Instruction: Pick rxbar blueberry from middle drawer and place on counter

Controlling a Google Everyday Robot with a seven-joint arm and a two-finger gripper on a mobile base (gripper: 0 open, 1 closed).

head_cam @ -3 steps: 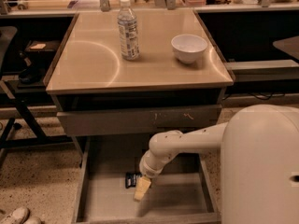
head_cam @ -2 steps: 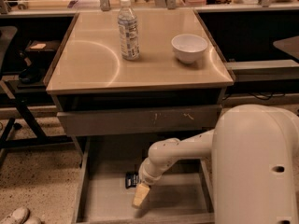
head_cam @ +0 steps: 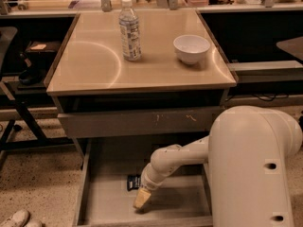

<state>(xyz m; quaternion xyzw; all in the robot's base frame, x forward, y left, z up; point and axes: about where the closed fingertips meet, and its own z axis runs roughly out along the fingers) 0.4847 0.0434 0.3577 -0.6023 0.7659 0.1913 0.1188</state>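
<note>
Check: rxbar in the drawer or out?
In. The rxbar blueberry lies on the middle drawer floor; the gripper is low in the drawer beside it.

One gripper (head_cam: 142, 200) is hanging down inside one middle drawer (head_cam: 109, 203). One rxbar blueberry (head_cam: 133, 182) is lying just beside it. Well above it, one counter (head_cam: 94, 67) is carrying one bottle (head_cam: 129, 30) and one bowl (head_cam: 191, 48).

White arm (head_cam: 182, 156), tan claw (head_cam: 141, 201) in drawer (head_cam: 82, 188)

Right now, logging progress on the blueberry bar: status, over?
Copy: gripper low in middle drawer; rxbar blueberry on its floor beside gripper, not lifted; bottle and bowl on counter.
</note>
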